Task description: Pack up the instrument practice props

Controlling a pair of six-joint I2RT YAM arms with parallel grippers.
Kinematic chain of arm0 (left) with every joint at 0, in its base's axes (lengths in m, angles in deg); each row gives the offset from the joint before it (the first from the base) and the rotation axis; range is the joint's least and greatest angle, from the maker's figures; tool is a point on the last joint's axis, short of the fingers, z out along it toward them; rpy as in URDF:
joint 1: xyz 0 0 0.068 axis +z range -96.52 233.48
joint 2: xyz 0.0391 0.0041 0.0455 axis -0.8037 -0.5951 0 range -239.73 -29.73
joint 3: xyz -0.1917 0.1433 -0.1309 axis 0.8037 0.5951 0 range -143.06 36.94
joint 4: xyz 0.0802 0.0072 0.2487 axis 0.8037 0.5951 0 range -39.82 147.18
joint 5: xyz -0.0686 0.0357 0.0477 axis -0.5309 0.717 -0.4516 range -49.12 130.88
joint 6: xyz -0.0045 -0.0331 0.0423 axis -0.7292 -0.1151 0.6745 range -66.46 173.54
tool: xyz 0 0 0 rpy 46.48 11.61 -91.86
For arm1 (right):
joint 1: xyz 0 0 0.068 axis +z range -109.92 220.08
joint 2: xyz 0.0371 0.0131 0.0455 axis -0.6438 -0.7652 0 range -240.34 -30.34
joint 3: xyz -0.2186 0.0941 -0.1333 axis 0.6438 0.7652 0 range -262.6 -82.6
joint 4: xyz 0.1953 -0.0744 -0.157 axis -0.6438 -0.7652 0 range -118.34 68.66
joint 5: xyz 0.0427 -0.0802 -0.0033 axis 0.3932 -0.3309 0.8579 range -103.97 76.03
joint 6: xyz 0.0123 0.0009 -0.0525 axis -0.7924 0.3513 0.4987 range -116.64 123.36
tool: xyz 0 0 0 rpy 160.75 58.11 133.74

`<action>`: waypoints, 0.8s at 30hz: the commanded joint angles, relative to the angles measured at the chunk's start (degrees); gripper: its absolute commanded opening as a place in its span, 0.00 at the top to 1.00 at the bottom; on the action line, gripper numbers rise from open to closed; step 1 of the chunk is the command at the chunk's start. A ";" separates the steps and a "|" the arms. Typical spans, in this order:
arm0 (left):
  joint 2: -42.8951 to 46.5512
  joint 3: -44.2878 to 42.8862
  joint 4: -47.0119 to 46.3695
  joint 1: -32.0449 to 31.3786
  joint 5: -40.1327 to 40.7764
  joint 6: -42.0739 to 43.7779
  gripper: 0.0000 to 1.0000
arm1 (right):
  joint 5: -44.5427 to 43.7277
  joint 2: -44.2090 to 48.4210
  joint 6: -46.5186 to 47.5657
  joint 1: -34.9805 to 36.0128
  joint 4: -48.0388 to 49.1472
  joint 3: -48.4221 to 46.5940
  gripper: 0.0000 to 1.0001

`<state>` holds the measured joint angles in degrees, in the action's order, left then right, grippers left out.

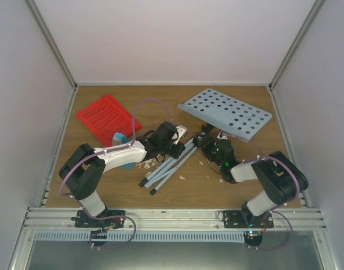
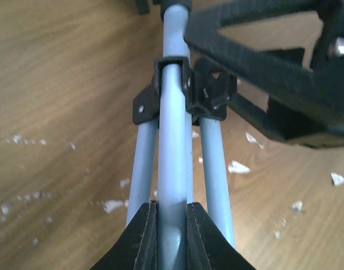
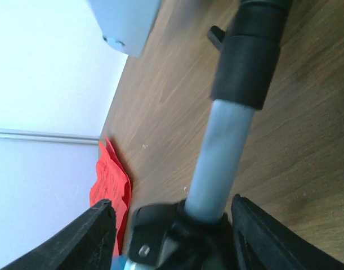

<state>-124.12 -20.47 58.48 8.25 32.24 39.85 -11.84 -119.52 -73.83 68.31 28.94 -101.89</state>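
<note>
The pale-blue music stand lies on the wooden floor, its hole-punched plate [image 1: 225, 112] at the back right and its folded tripod legs [image 1: 163, 167] pointing to the front. My left gripper [image 1: 174, 145] is shut on one of the stand's legs, just below the black leg hub [image 2: 160, 93]. My right gripper [image 1: 210, 142] is open, its fingers [image 3: 95, 239] wide apart either side of the pole [image 3: 222, 152] and its black collar. Red sheet-music pages [image 1: 107, 117] lie at the back left and also show in the right wrist view [image 3: 110, 185]. The small blue box [image 1: 122, 138] sits half hidden behind my left arm. I cannot make out the clear triangular piece.
Small white scraps [image 1: 144, 164] litter the floor around the legs and show in the left wrist view [image 2: 237, 167]. Grey walls enclose the floor on the left, back and right. A metal rail [image 1: 172, 216] runs along the front edge.
</note>
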 commanded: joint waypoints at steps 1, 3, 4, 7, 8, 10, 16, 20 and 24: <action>-0.94 -5.13 -15.32 0.67 3.42 0.36 1.00 | 2.32 1.58 2.52 0.89 4.03 0.54 0.40; -1.87 -5.30 -15.24 0.67 3.35 0.87 1.00 | 2.21 2.68 1.90 0.87 3.72 1.58 0.34; -2.15 -5.22 -15.23 0.67 3.35 1.13 1.00 | 2.18 3.47 1.74 0.86 3.24 2.13 0.31; -2.86 -4.71 -15.45 0.67 3.64 1.79 1.00 | 1.71 6.50 1.27 0.87 0.25 3.99 0.22; -3.03 -4.44 -15.56 0.67 3.68 1.97 1.00 | 1.51 7.58 1.25 0.89 -0.90 4.53 0.20; -3.40 -4.34 -15.39 0.76 3.30 2.08 1.00 | 1.23 10.19 1.26 0.87 -3.21 5.57 0.18; -3.53 -2.60 -14.56 0.68 -0.67 1.89 0.94 | -1.97 23.72 5.63 0.60 -17.68 6.49 0.10; -0.65 -0.84 -11.91 0.50 -0.98 3.50 0.47 | -6.86 34.98 12.82 -0.02 -31.90 4.34 0.01; 3.98 1.76 -5.51 0.29 -0.84 5.55 0.02 | -8.85 44.79 20.85 -1.20 -45.18 1.09 0.01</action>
<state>-125.45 -20.99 48.79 8.64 31.91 43.02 -16.08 -81.95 -62.70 68.09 0.35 -97.21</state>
